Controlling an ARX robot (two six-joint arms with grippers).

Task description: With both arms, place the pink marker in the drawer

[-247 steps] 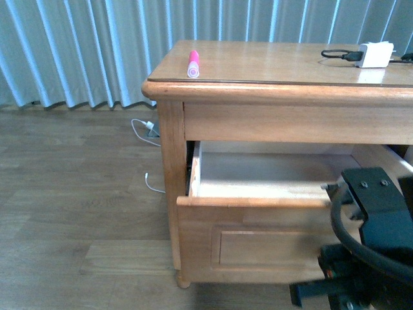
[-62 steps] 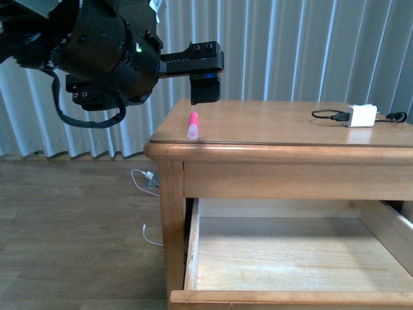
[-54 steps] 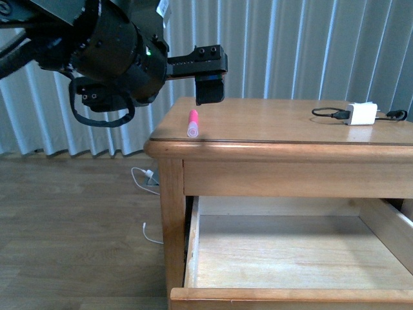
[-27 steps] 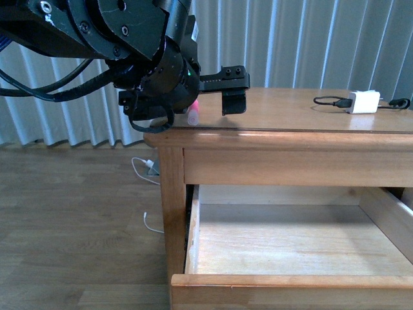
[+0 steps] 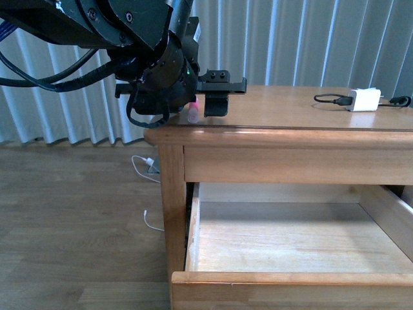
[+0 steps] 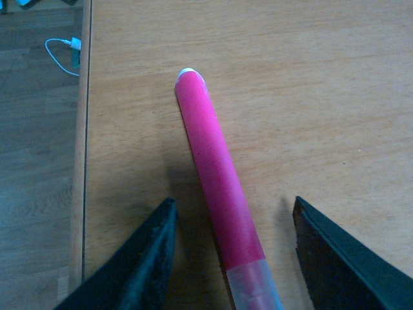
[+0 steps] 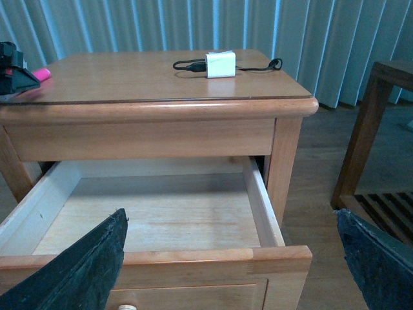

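Though untouched, pink marker [image 6: 218,187] between spread left fingers [image 6: 143,268].

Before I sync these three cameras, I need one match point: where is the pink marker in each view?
Front view: pink marker peeks out behind the left claw, upper left of centre.
Left wrist view: centre, lying between the open claw's fingers.
Right wrist view: tiny pink sliver at the far left edge.
Shared landmark: the wooden tabletop it lies on.

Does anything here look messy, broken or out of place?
Nothing is spilled or broken. The wide honey-coloured wooden drawer stands pulled open and empty, and a thin white cable lies loose on the floor beside the table.
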